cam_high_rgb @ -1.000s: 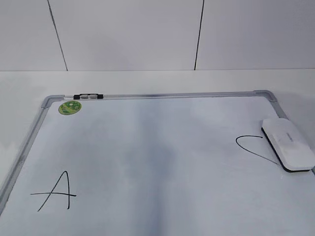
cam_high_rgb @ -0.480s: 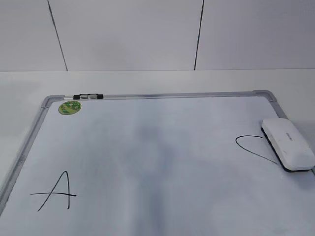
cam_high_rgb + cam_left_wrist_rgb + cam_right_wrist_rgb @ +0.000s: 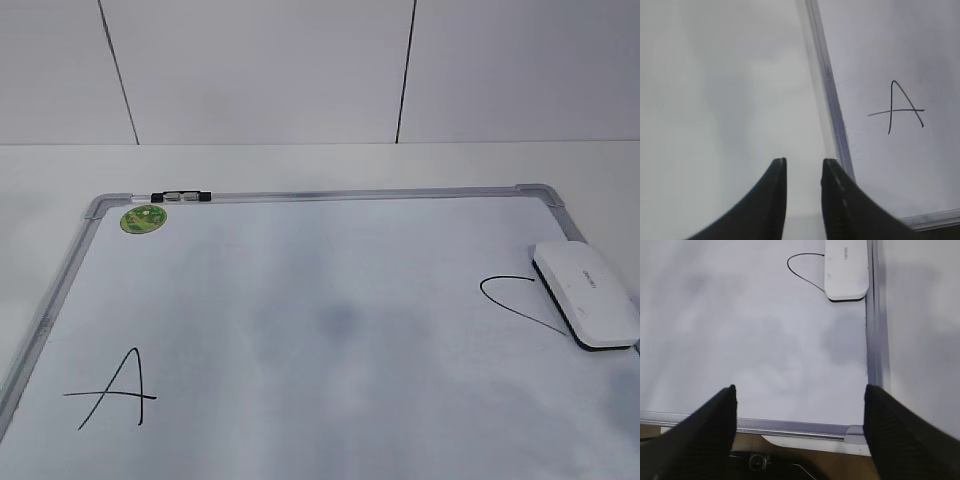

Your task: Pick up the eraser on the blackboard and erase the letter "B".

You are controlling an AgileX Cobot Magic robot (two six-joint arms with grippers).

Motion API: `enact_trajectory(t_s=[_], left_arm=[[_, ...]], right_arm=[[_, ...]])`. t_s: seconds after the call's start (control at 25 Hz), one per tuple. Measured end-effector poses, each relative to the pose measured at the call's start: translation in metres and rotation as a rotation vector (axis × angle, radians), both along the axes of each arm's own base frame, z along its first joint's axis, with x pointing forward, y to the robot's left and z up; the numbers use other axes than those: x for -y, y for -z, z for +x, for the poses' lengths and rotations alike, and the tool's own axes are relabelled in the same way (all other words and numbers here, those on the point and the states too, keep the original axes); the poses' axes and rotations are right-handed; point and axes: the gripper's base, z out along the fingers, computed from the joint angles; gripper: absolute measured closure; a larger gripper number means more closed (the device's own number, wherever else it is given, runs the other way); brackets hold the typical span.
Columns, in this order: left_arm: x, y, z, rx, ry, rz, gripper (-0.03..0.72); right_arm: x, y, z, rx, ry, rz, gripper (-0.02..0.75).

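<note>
The white eraser (image 3: 587, 295) lies flat at the right edge of the blackboard (image 3: 350, 194), covering part of a curved black "C" (image 3: 505, 295). No letter "B" shows on the board; a faint grey smudge (image 3: 338, 318) marks its middle. In the right wrist view the eraser (image 3: 846, 267) lies far ahead against the frame (image 3: 872, 340). My right gripper (image 3: 800, 390) hangs wide open and empty over the board's near right corner. My left gripper (image 3: 802, 162) is open with a narrow gap and holds nothing, over the table just left of the frame (image 3: 832, 100). Neither arm appears in the exterior view.
A slanted "A" (image 3: 112, 390) is drawn at the board's near left, and the left wrist view shows this "A" (image 3: 900, 107) too. A round green sticker (image 3: 143, 217) and a black clip (image 3: 180, 196) sit at the far left corner. White table surrounds the board, with a white wall behind.
The dark shadow band across the middle of the board has faded to a small grey patch. The eraser and the letters have not moved.
</note>
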Motion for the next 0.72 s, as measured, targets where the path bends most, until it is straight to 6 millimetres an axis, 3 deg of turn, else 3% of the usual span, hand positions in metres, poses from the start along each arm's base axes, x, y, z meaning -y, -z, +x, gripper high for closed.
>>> enact_trajectory(t_s=[0.4, 0.72], left_arm=[[0.006, 0.047, -0.043, -0.031, 0.079, -0.055, 0.498], [0.007, 0.054, -0.081, 0.152, 0.111, -0.059, 0.498]], right_arm=[[0.008, 0.004, 0.0, 0.0, -0.078, -0.128, 0.15], [0.013, 0.012, -0.014, 0.064, -0.072, -0.164, 0.15]])
